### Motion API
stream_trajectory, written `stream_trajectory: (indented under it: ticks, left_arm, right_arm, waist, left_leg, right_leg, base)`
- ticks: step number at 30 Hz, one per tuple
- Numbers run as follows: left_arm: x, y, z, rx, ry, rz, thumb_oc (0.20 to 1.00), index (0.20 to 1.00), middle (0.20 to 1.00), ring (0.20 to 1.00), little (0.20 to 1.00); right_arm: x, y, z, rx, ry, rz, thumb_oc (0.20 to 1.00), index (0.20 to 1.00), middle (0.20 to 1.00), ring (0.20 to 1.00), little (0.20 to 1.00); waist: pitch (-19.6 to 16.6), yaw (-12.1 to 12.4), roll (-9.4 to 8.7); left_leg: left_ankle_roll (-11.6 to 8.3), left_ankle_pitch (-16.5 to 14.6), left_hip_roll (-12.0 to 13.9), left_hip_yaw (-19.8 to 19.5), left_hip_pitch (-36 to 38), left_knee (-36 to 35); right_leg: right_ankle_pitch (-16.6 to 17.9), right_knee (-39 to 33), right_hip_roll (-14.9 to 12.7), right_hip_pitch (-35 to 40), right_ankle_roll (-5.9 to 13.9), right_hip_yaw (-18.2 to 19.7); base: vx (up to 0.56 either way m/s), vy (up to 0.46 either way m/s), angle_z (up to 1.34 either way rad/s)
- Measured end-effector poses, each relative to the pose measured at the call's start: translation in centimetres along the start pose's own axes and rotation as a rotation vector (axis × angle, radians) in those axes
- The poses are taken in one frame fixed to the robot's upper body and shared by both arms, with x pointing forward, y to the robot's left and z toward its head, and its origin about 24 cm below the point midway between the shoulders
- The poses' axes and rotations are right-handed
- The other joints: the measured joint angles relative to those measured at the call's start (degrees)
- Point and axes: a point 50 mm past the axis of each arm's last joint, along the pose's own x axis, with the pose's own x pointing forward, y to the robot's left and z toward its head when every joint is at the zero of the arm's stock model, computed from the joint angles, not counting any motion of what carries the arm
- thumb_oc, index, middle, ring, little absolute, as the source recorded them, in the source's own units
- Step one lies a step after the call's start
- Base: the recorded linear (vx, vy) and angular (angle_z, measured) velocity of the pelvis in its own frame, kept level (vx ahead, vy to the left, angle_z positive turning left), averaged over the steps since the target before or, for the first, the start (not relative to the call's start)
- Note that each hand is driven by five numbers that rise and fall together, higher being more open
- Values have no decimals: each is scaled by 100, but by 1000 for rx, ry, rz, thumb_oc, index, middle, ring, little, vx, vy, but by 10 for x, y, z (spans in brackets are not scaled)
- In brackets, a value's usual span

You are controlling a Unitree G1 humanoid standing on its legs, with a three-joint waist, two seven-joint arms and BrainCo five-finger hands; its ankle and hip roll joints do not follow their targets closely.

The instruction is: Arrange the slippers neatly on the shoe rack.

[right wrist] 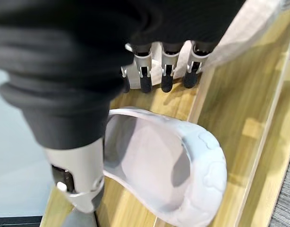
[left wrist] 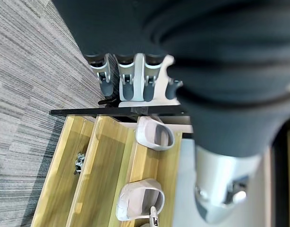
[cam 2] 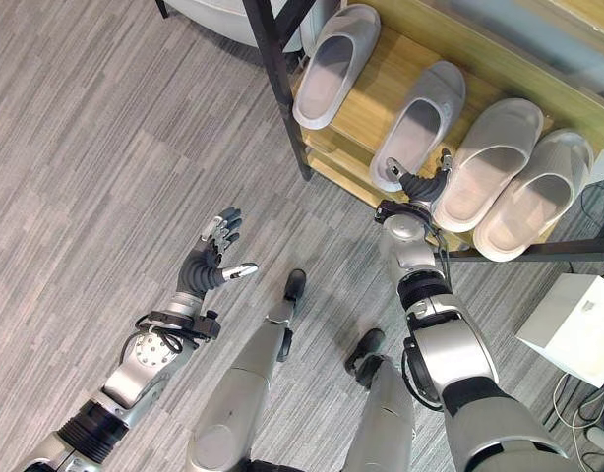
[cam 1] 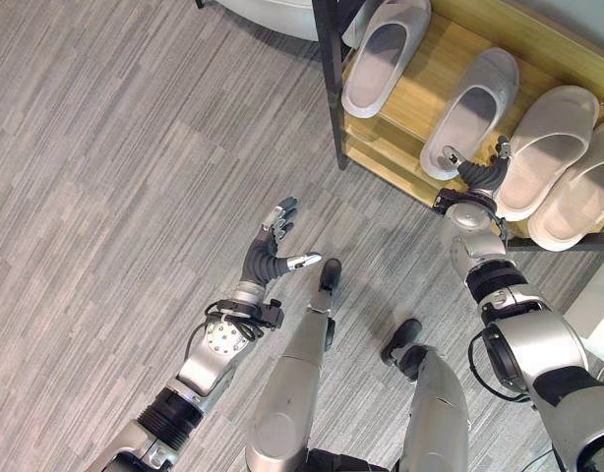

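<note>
Right hand, fingers straight and holding nothing, is resting at the heel of a pale grey moulded foam slipper on the slatted wooden shoe rack; we are seeing four slippers lying parallel, toes pointing away. Left hand is hovering open above grey plank flooring.

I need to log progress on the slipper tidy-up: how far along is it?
Nearly done, it seems. All four slippers sit on the shoe rack: two grey ones and a beige pair. The right hand, open, is at the second grey slipper's heel, which is in line with the others but stands apart from the first grey one. The left hand hangs open over the floor.
</note>
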Motion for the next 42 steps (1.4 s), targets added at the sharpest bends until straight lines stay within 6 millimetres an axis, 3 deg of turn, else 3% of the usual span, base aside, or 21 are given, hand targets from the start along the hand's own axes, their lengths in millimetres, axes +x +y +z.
stream_trajectory:
  ticks: [5, 10, 16, 23, 34, 38, 42]
  left_arm:
    - [1, 0, 0, 1, -2, 1, 1000, 1000, 1000, 1000, 1000]
    - [1, 0, 1, 1, -3, -21, 1000, 1000, 1000, 1000, 1000]
    - [2, -2, 2, 2, -8, -56, 1000, 1000, 1000, 1000, 1000]
    - [1, -1, 1, 11, -2, -69, 1000, 1000, 1000, 1000, 1000]
    - [-9, 1, -8, 13, 45, -62, 1000, 1000, 1000, 1000, 1000]
    - [-10, 1, -9, 15, 50, -65, 1000, 1000, 1000, 1000, 1000]
    - [-12, 0, -13, 17, 69, -57, 1000, 1000, 1000, 1000, 1000]
  right_arm:
    - [3, -4, 3, 86, 10, -2, 1000, 1000, 1000, 1000, 1000]
    - [16, -19, 16, 377, 37, -3, 1000, 1000, 1000, 1000, 1000]
    - [18, -15, 26, 552, 53, 101, 1000, 1000, 1000, 1000, 1000]
    - [21, -1, 48, 596, 25, 179, 1000, 1000, 1000, 1000, 1000]
    - [31, -20, 37, 557, 62, 102, 1000, 1000, 1000, 1000, 1000]
    - [36, -33, 22, 385, 94, 28, 1000, 1000, 1000, 1000, 1000]
    - [38, -43, 16, 330, 111, -86, 1000, 1000, 1000, 1000, 1000]
  waist:
    - [-1, 10, 1]
    - [-26, 26, -2]
    - [-29, 155, 1]
    - [-31, 282, 0]
    - [-42, 376, -1]
    - [-45, 353, -2]
    - [-58, 295, -3]
  left_leg:
    - [-7, 3, -1, -20, -64, 10]
    - [-11, -1, -23, -36, -256, 54]
    - [-16, -28, -50, -82, -272, 151]
    - [-31, -51, -96, -209, -283, 255]
    - [3, -72, -179, -369, -256, 269]
    - [-23, -56, -175, -367, -138, 305]
    - [-7, -107, -173, -375, -135, 221]
  right_leg:
    - [25, -23, -4, -10, 70, -67]
    - [-8, 63, -39, -202, 49, -72]
    - [-75, 187, -64, -196, 42, -73]
    - [-178, 346, -125, -123, -6, -211]
    - [-226, 367, -161, 7, 28, -328]
    - [-228, 345, -160, 162, 36, -355]
    - [-257, 306, -154, 137, -13, -355]
  base:
    - [18, 2, 5]
    - [6, -4, 1]
    - [29, -19, 5]
    - [13, -30, 9]
    - [3, -14, 8]
    - [0, 0, 0]
    - [0, 0, 0]
